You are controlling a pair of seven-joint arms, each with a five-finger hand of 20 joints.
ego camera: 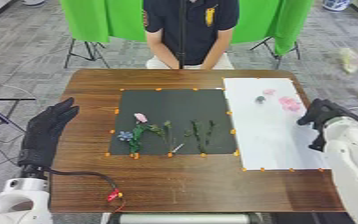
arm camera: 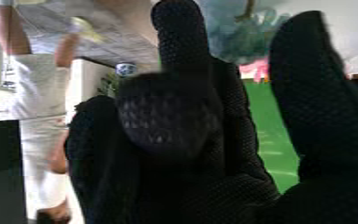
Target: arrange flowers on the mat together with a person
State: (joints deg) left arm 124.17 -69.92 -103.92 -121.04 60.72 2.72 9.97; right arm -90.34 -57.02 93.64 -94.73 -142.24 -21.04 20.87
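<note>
With right hand (ego camera: 328, 111) loose and empty at three o'clock, is down at table level by white mat (ego camera: 266, 136), probably to reach pink flowers (ego camera: 289, 103).

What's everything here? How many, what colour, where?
table: one, brown, middle
mat: one, dark, on table
sheet: one, white, right of mat
pink flower: one, pink, mat's left part
blue flower: one, blue, mat's near left
stems: several, green, mat
blooms: a few, pink, sheet
sprig: one, grey-green, sheet
markers: many, orange, around mat and sheet
cable: one, black, near left
cloth: count unclear, green, behind table
floor: one, grey, below
left hand: one, black, table's left edge
right hand: one, black, sheet's right edge
</note>
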